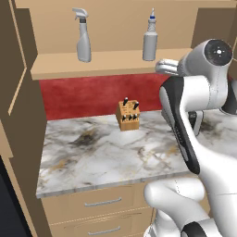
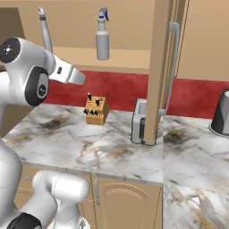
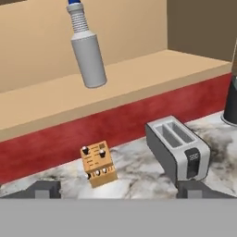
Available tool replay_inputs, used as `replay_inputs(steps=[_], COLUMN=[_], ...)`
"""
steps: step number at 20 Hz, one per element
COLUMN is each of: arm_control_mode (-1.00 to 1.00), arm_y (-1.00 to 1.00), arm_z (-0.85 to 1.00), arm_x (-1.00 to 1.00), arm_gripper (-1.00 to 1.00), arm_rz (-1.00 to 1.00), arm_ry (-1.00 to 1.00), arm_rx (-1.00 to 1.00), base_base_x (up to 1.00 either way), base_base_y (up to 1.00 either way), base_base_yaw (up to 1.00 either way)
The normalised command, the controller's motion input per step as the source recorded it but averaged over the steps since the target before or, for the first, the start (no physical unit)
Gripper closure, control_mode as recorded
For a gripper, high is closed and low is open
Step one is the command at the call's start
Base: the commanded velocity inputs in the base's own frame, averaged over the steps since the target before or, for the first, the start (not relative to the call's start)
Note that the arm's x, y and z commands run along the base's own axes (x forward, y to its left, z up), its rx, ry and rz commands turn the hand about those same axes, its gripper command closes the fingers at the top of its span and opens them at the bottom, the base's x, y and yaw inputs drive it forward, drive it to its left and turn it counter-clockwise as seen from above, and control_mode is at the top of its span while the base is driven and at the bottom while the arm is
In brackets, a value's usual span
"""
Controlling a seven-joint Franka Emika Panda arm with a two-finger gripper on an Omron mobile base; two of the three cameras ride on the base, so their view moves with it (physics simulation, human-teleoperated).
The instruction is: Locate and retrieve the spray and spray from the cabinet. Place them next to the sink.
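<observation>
Standing upright on the cabinet (image 1: pixel 111 65) shelf, grey-trigger spray (image 1: pixel 83 35), blue-trigger spray (image 1: pixel 150 37), well apart, tool (image 3: pixel 118 190) fingers spread, empty.

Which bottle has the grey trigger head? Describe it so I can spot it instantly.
Look inside the open wall cabinet above the marble counter. Two grey bottles stand on its shelf; the grey-trigger bottle is the left one in the left base view, with a grey pistol head, unlike the blue-trigger bottle.
</observation>
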Motion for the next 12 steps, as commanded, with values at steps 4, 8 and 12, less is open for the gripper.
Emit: replay_inputs(steps=[4,8,12], arm_control_mode=[-1.0,-1.0,-1.0], arm_y=[0.0,0.0,0.0], arm_z=[0.2,0.2,0.13], arm_x=[0.11,0.15,0.31], arm_gripper=[-1.0,-1.0,-1.0], arm_rz=[0.04,0.1,0.1], arm_ry=[-0.11,-0.1,-0.08], arm_rx=[-0.05,-0.07,-0.08], base_base_x=[0.0,0.0,0.0], base_base_y=[0.0,0.0,0.0], base_base_yaw=[0.0,0.0,0.0])
